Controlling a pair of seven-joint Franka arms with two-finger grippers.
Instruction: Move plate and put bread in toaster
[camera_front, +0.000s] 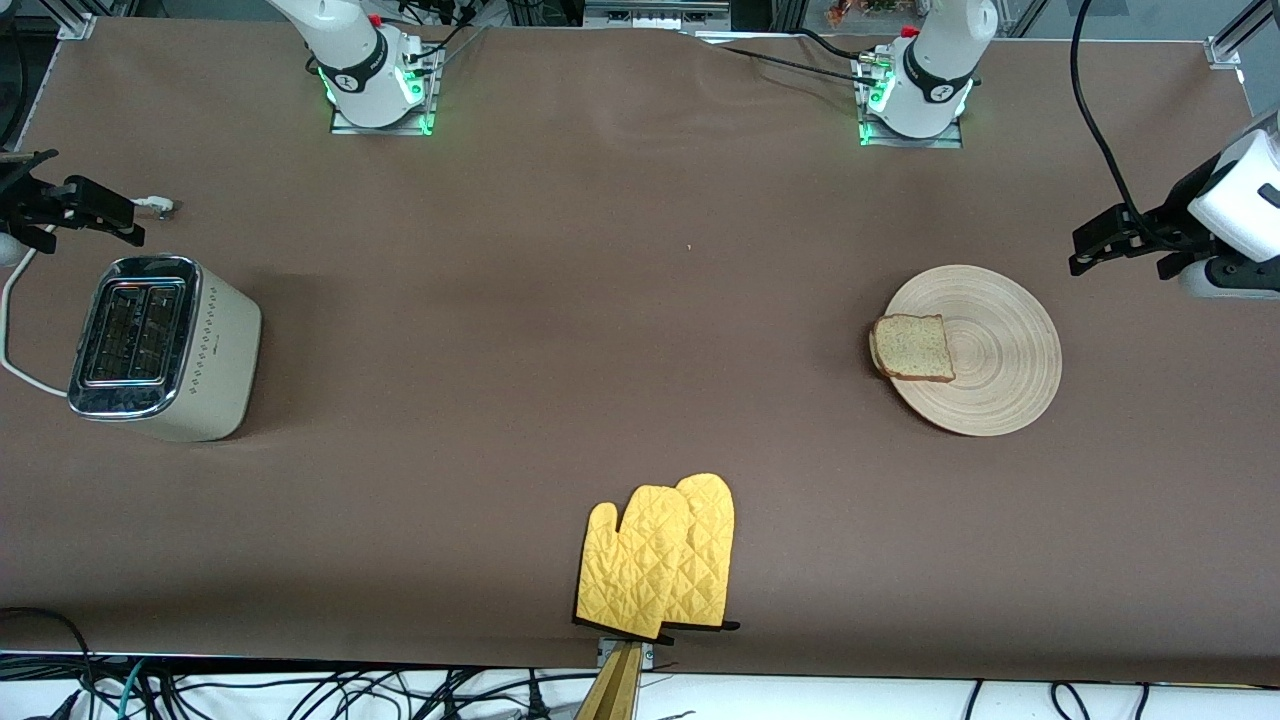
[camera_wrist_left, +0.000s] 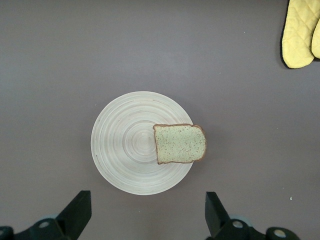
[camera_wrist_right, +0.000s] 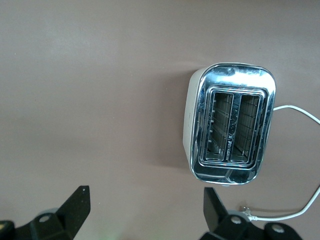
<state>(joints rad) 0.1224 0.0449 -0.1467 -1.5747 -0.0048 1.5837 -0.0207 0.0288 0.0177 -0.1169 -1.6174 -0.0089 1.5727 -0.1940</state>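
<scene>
The pale wooden plate (camera_front: 1000, 350) (camera_wrist_left: 125, 145) lies toward the left arm's end of the table. The bread (camera_front: 912, 347) (camera_wrist_left: 180, 143) lies flat on it, overhanging the rim on the side toward the toaster. The cream toaster (camera_front: 165, 345) (camera_wrist_right: 230, 125) stands upright toward the right arm's end, both slots empty. My left gripper (camera_front: 1085, 250) (camera_wrist_left: 147, 210) hangs open over the cloth just beside the plate, holding nothing. My right gripper (camera_front: 125, 215) (camera_wrist_right: 146, 207) hangs open over the cloth beside the toaster, also holding nothing.
A pair of yellow oven mitts (camera_front: 660, 560) (camera_wrist_left: 300, 32) lies at the table's edge nearest the front camera, midway along it. The toaster's white cord (camera_front: 15, 300) (camera_wrist_right: 295, 110) trails off toward the right arm's end. Brown cloth (camera_front: 600, 330) covers the table.
</scene>
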